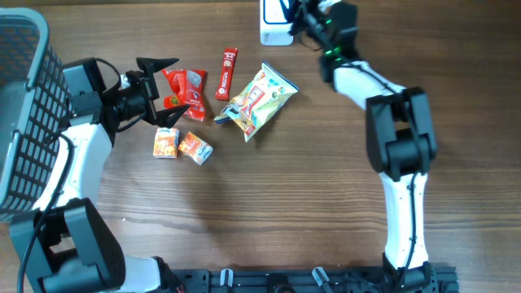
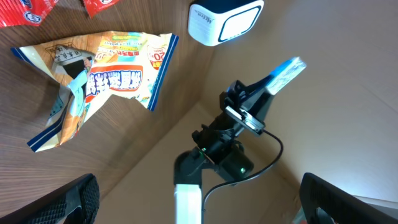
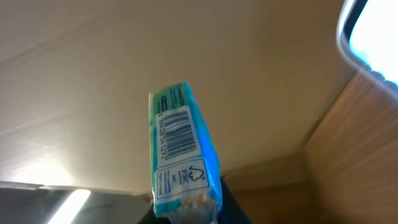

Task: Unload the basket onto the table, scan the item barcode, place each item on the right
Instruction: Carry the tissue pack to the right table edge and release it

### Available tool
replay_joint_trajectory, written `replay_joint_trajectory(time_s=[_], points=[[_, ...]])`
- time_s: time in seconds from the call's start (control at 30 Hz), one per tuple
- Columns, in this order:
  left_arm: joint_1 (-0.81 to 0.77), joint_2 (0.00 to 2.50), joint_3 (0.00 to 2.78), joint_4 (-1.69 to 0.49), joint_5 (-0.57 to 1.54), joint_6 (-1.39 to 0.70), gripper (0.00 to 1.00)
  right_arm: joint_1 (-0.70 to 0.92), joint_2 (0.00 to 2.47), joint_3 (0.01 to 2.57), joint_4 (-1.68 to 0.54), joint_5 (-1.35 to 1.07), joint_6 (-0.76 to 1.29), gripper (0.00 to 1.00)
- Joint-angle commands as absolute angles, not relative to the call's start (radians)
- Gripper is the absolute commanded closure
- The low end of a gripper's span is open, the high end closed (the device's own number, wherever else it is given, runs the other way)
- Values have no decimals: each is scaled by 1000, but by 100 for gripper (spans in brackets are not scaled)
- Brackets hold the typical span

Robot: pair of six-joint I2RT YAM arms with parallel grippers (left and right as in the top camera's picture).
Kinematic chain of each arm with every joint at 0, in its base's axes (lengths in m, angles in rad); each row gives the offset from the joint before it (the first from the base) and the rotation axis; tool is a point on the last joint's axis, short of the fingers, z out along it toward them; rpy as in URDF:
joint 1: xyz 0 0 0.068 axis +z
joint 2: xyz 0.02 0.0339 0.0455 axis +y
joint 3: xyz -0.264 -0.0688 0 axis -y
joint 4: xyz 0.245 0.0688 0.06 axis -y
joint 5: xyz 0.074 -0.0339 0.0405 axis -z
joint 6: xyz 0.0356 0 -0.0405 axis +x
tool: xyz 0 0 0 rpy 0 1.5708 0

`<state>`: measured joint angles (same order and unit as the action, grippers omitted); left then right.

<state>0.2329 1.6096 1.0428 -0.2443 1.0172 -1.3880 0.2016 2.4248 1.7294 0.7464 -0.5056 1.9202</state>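
Teal packet (image 3: 183, 155) held up near white scanner (image 1: 273, 24)
Right claw (image 2: 266, 90) grasps it clear of the counter (image 1: 326, 203), far side, barcode (image 3: 176, 132) exposed, presumably for reading; left claw (image 1: 167, 88) released beside red snacks (image 1: 183, 85).

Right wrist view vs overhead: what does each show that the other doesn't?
Right wrist only: the barcode on the teal plastic packet gripped in the right pincer. Overhead only: the open left pincer, yellow-green snack bag, red stick packet, grey mesh basket. Both: the white scanner box and brown wooden table.
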Motion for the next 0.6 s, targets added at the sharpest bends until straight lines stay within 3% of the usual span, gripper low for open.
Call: replay_joint_trajectory(time_s=[0.0, 0.13, 0.3, 0.57], points=[[231, 1590, 1047, -245, 1000, -1364, 0, 65, 2326, 1737, 572, -649, 1665, 96], [231, 1590, 1047, -245, 1000, -1364, 0, -48, 2211, 1737, 253, -651, 1390, 96], [231, 1590, 1047, -245, 1000, -1364, 0, -217, 2091, 1737, -246, -439, 1047, 95], [231, 1590, 1047, -245, 1000, -1364, 0, -459, 2085, 1735, -540, -255, 801, 96]])
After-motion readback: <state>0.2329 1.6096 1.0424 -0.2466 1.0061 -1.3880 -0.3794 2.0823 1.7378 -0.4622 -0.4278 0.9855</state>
